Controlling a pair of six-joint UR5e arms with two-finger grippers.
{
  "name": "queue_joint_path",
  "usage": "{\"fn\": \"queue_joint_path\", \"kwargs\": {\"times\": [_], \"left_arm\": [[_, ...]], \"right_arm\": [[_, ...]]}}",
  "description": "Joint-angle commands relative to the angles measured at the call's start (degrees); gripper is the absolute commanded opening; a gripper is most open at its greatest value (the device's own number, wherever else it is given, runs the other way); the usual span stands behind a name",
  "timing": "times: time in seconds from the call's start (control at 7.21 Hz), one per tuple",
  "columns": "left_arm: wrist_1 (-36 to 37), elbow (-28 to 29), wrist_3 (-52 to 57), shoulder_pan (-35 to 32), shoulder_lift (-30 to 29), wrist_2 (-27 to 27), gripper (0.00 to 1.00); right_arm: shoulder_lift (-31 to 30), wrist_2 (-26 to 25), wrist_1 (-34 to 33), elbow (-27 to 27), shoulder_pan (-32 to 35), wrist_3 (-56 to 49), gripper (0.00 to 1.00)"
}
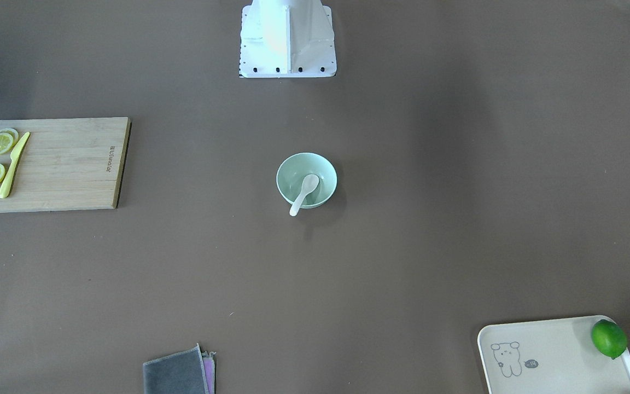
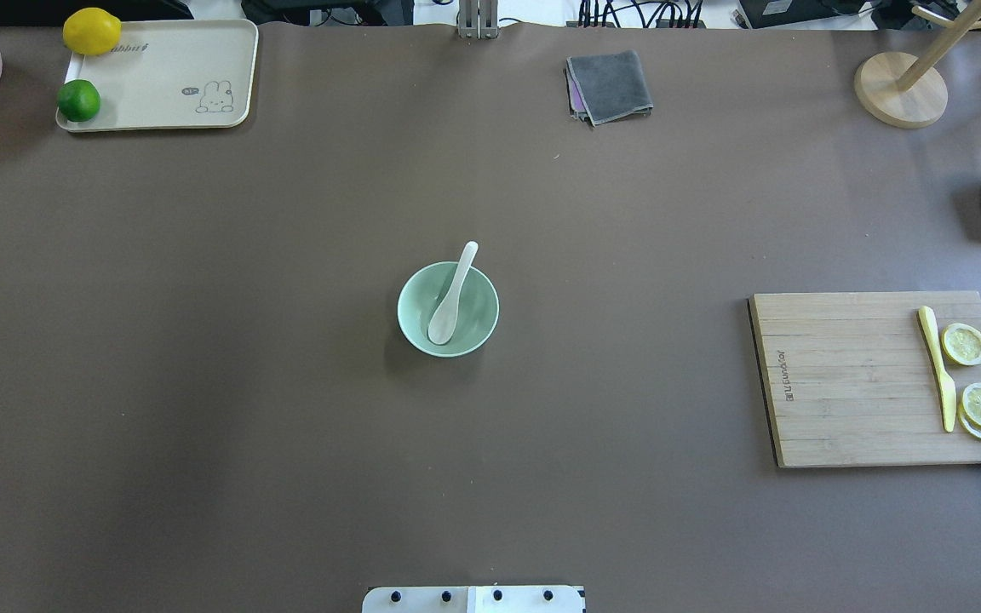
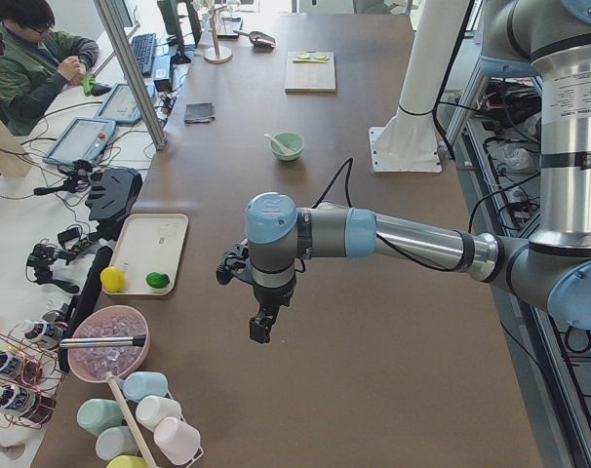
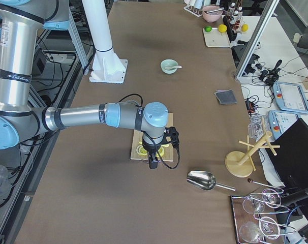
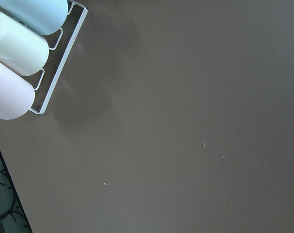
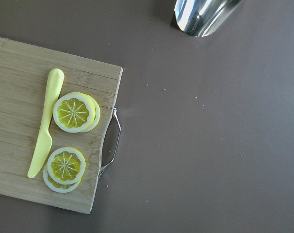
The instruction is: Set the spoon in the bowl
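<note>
Spoon (image 2: pixel 444 322) lies w/ its scoop inside the bowl (image 2: pixel 478 306), handle leaning out over the rim, so the placing step looks done. I judge the next move calls for no grasp, at most a check that it does not tip. Left hand (image 3: pixel 261 330) hangs over bare counter (image 2: pixel 201 340), w/ the bowl far beyond it. Right hand (image 4: pixel 153 162) hangs by the cutting board (image 2: pixel 840 375), also far from the bowl. Neither hand has the spoon. How far open they are, I cannot tell.

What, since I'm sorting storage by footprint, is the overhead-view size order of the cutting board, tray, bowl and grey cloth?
1. cutting board
2. tray
3. bowl and grey cloth look close; the cloth lies farther from the camera, so unranked.
</note>
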Motion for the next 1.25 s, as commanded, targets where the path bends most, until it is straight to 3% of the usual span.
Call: {"fn": "queue_joint_path", "kwargs": {"times": [0.0, 1.11], "left_arm": [[0.00, -0.02, 0.00, 0.01, -0.02, -0.03, 0.99], [0.00, -0.02, 0.00, 0.09, -0.10, -0.12, 0.99]], "right_arm": [[0.00, 0.58, 0.00, 0.02, -0.32, 0.00, 1.00], [0.00, 1.37, 0.09, 0.02, -0.41, -0.09, 1.00]]}}
